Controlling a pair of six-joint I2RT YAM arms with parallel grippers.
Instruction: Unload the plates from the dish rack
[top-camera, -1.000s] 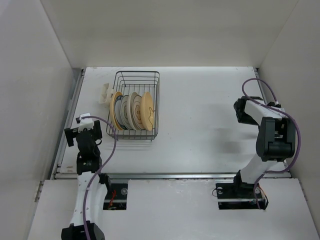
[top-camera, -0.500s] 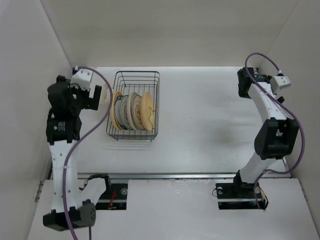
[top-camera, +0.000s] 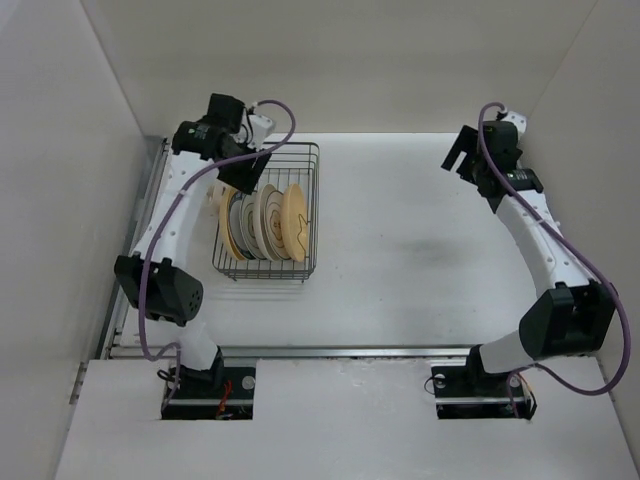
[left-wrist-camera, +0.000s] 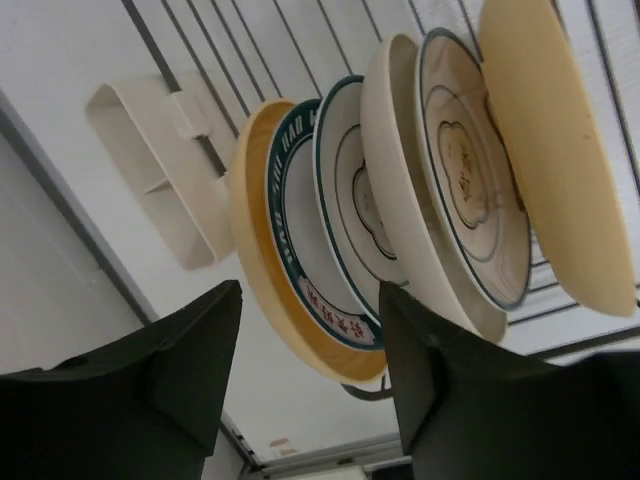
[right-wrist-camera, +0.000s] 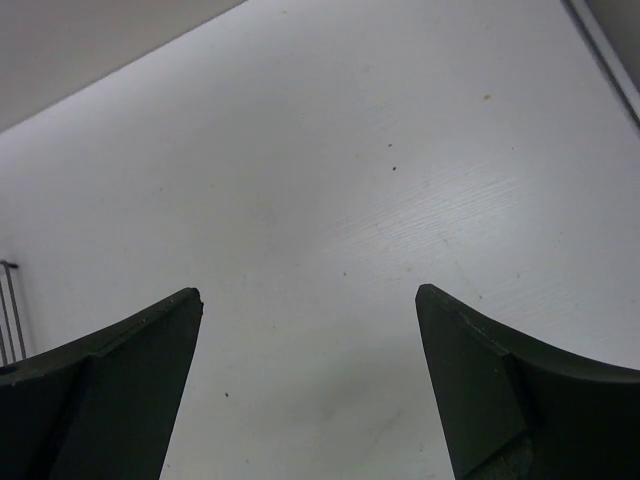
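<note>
1. Left gripper hangs over the far left corner of the dish rack, jaws half open and holding nothing (its wrist camera looks straight down at the plate edges).
2. On the left half of the table, the rack holds six plates on edge in a row, with a yellow-orange plate at the left end, four white plates between, and a tan plate at the right end.
3. A white plate's dark green band carries white characters, too small to read.
4. Left arm arches along the left side, bending right.
5. Right gripper is wide open over bare table at far right, well apart from the rack.
</note>
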